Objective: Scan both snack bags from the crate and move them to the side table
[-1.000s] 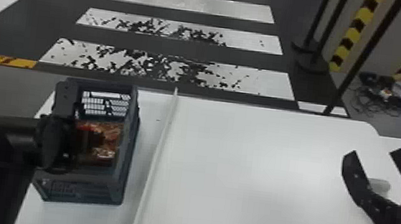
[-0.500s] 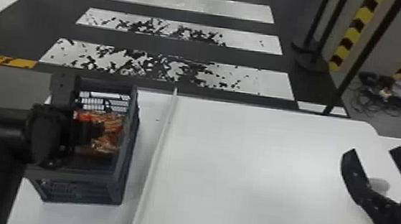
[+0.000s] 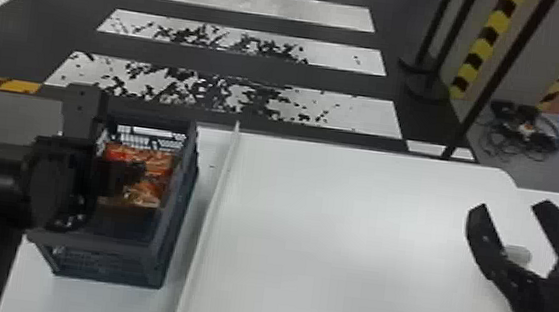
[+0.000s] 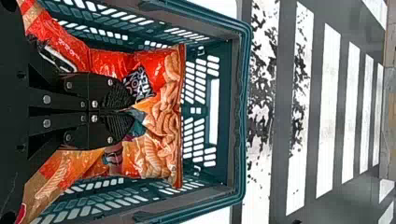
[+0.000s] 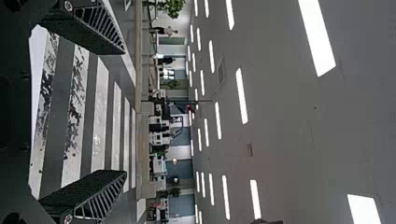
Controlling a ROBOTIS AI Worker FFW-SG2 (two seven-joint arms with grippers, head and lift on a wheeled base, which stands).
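- Black left gripper (image 3: 139, 172), fingers narrow: we're pinching a shiny red-and-orange plastic snack bag (image 4: 163, 116)!
- That bag's inside our dark, slatted plastic crate (image 3: 132, 248).
- Out right, our black right gripper (image 3: 512, 210) hangs wide above the white table (image 3: 332, 254).

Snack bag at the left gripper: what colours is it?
Bag: red and orange, clearest in the left wrist view.

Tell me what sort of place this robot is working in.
Probably a large indoor hall, perhaps a test or demo space: it has a painted crosswalk, yellow-and-black striping and rows of ceiling lights.
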